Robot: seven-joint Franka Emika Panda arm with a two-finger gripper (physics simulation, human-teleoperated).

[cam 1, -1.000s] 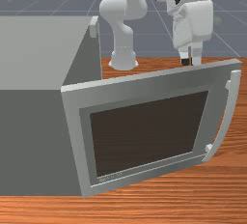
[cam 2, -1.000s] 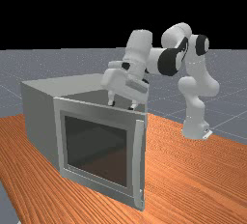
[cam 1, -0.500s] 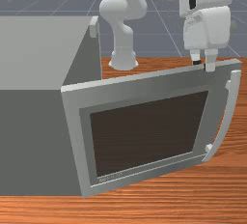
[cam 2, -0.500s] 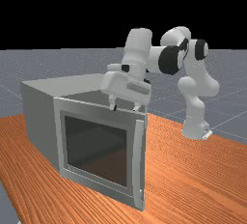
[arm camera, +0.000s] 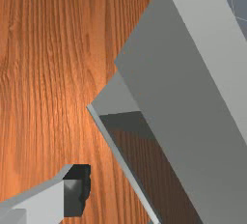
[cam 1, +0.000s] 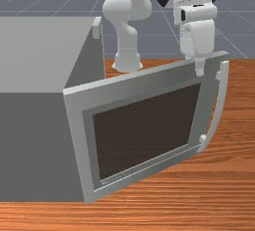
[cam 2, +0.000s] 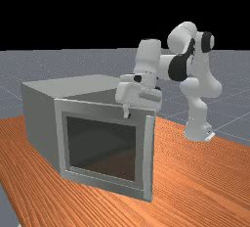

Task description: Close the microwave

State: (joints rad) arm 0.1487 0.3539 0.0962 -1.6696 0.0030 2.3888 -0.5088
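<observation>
Microwave (cam 1: 35, 140): plain grey box, toward the front view's left on the worktop (cam 1: 149, 215). Door (cam 1: 74, 130) stood ajar, pale grey frame round a dark brown window (cam 1: 144, 135). Curved handle (cam 1: 221, 105) at its free end. Small marks on the lower trim, too small to read. Gripper (cam 1: 194, 65) at the door's top edge, near the handle end; jaws wide, one before the door's outer face, the other partly hidden behind the edge.

Worktop orange-brown, the grain in fine dark streaks. Arm base (cam 1: 127, 60) at its edge, in the front view the one beyond the microwave. Slate-grey floor (cam 2: 234, 94) with pale grid lines; black backdrop (cam 2: 97, 11) above the horizon.

Front view gave the handle's two mounts. Far view gave the arm's full reach. Wrist view gave a black-tipped jaw over bare wood, apart from the grey panels; the thin slanting strip beside it was probably the door's edge.
</observation>
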